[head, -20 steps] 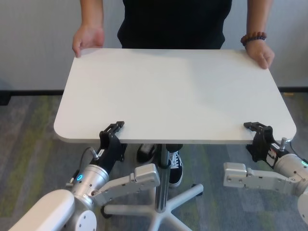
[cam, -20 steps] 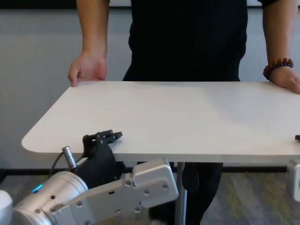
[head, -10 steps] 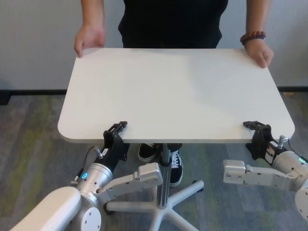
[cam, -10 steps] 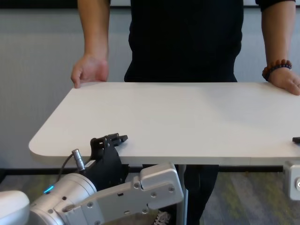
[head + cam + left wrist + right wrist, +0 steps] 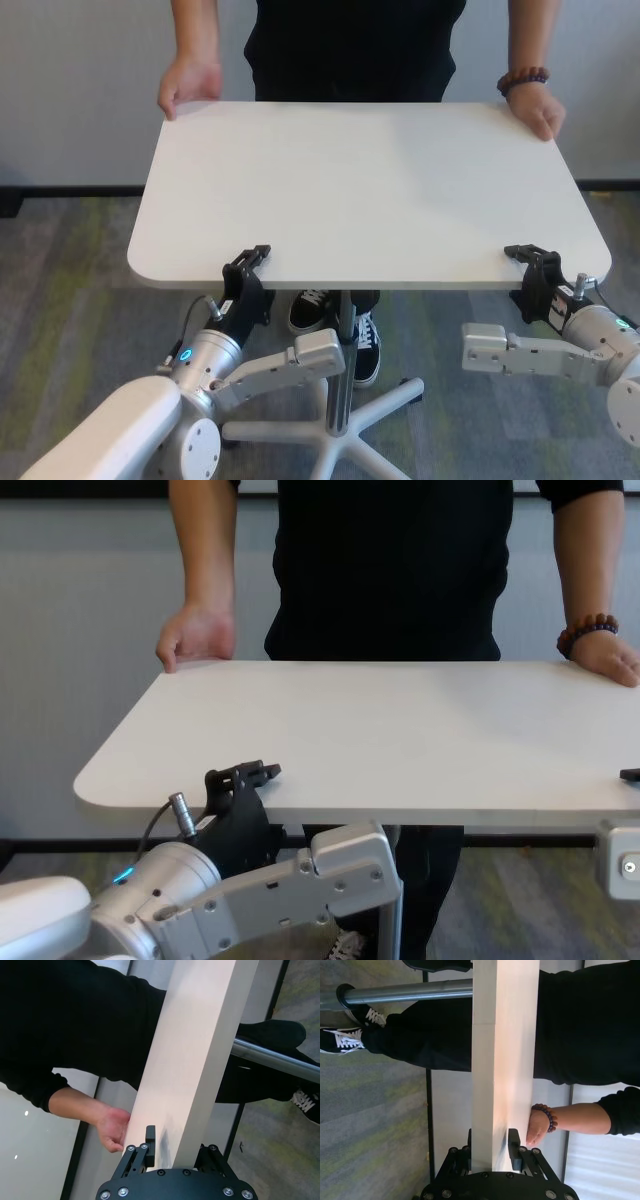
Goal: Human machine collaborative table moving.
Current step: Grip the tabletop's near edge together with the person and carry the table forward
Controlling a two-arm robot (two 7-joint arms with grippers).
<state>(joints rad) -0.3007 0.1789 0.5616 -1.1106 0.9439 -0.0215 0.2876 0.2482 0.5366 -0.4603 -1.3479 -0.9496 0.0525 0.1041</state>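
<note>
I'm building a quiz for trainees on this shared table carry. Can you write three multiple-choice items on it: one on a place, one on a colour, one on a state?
1. Where do the robot's black two-finger grippers hold the large matte white rectangular tabletop?
A. The far edge
B. The near edge, one toward each corner
C. The grey metal pedestal leg

2. What colour is the beaded bracelet on the wrist of the person in the black short-sleeved shirt?
A. Brown
B. Green
C. White

3. How are the grippers' fingers set?
A. Open, apart from the tabletop
B. Shut on nothing
C. Shut on the tabletop's edge

Answers: 1 B, the head view shows the left gripper and right gripper on the near edge. 2 A, brown beads show in the head and chest views. 3 C, both wrist views show fingers on either face of the edge.
</note>
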